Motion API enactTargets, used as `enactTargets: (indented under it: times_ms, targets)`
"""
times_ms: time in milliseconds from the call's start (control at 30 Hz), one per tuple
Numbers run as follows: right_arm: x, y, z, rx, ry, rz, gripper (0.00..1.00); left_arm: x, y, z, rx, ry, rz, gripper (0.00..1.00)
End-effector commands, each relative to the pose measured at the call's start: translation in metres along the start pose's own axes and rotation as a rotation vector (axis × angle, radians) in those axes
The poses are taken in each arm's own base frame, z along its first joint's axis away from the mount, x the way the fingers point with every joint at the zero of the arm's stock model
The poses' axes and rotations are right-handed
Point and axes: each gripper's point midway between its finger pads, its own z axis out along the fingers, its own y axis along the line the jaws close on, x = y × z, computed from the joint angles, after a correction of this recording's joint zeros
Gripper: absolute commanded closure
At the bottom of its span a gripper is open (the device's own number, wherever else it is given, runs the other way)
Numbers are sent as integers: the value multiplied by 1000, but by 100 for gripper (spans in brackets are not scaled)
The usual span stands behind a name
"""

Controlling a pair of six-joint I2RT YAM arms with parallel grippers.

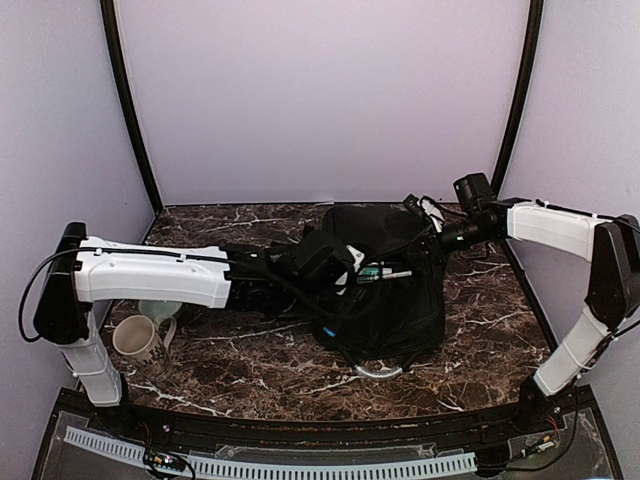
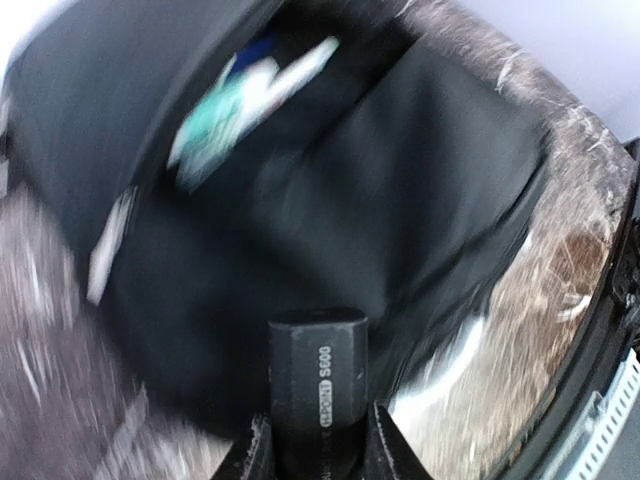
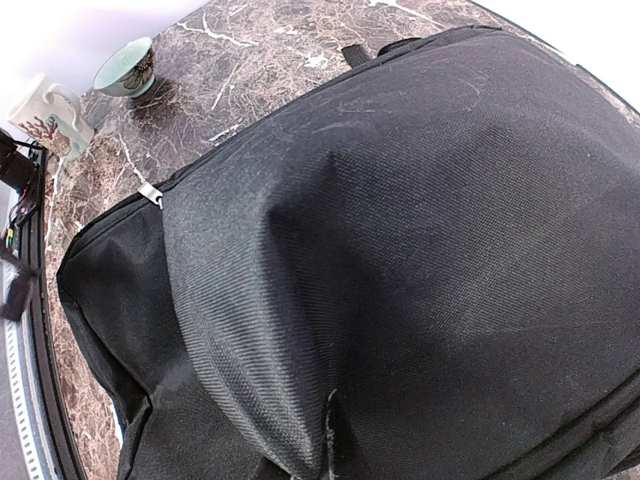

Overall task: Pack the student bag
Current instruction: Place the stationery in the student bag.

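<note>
The student bag is a large black backpack lying on the marble table, right of centre. Its opening shows green and white pen-like items, also seen blurred in the left wrist view. My left gripper hovers over the bag's opening. In its wrist view it is shut on a black block-shaped marker with white lettering. My right gripper is at the bag's far right edge. In its wrist view it is shut on a raised fold of the bag's fabric; its fingers are mostly hidden.
A white patterned mug and a pale green bowl stand at the near left under the left arm; the right wrist view also shows the mug and the bowl. A silver loop lies at the bag's near edge.
</note>
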Motion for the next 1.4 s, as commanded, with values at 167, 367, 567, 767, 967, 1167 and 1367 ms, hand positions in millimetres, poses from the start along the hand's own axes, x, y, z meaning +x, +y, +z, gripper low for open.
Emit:
enactTargets:
  times_ms: [167,367,567,767,967,1167,1367]
  targets:
    - [-33,17,-14,-37,-91,-76,100,-102,-40,45,-57,-217,491,87]
    - [-33,19,-14,-48,-94,-74,100,-113,-46,80,-78,-226,603,88]
    - [-34,20,-15,-52,-98,-76,100,-107,-31,103,-73,-191,630,88]
    - [-34,20,-15,-53,-97,-75,100,-101,-13,125,-82,-154,693,87]
    - [-34,20,-15,-52,-96,-72,100,-96,-6,150,-152,-130,821,87]
    - [-34,20,-15,-50,-96,-70,100,-102,10,159,-281,-121,888,81]
    - [-33,19,-14,-53,-94,-65,100,-111,14,147,-368,-134,871,61]
